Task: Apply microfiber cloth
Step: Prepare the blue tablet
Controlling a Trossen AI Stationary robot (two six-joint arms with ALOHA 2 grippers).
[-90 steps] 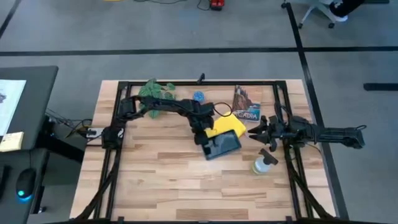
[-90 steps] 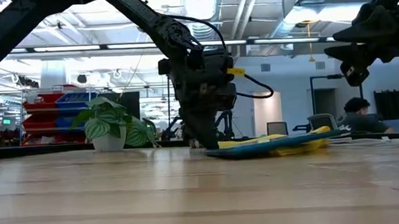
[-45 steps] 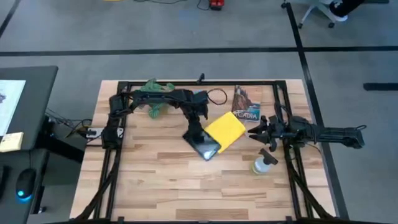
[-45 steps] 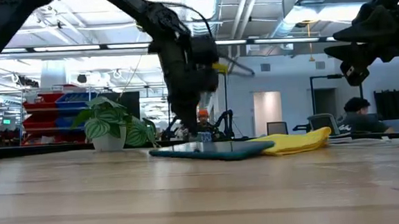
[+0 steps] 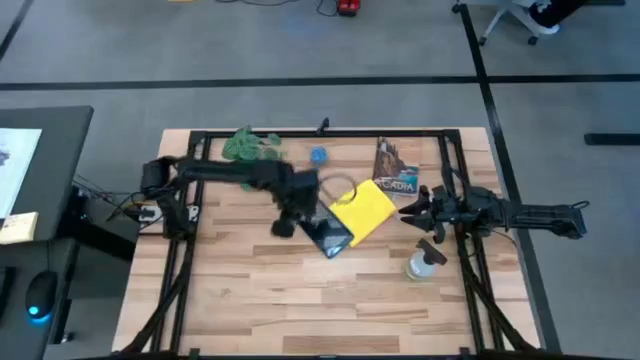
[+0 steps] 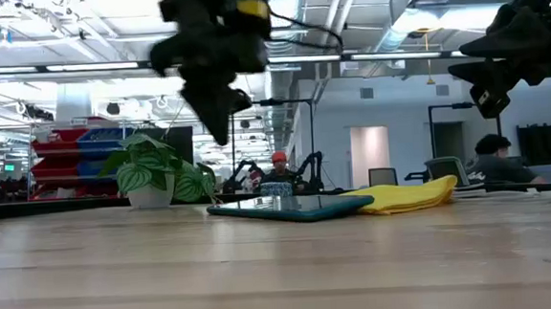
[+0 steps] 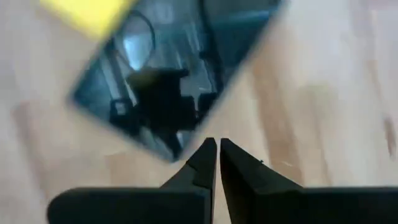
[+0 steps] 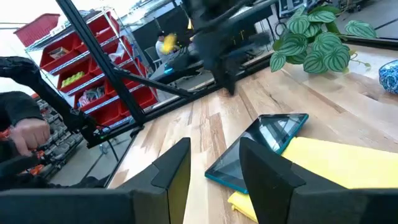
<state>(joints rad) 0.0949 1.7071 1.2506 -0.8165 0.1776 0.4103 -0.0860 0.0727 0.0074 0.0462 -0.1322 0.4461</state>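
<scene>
Lifted left gripper [image 7: 217, 155] jaws closed above tablet [image 7: 174, 68].

The tablet [image 6: 293, 206] lay flat on the wooden table [image 6: 263, 270] at frame centre, with the microfiber cloth [image 6: 412, 196] bunched against its right end. The left gripper [image 6: 218, 120] hung above the table in the upper left of centre, clear of both items. The right gripper [image 6: 487, 89] hung at the upper right; a potted plant [image 6: 157, 171] stood at left.
</scene>
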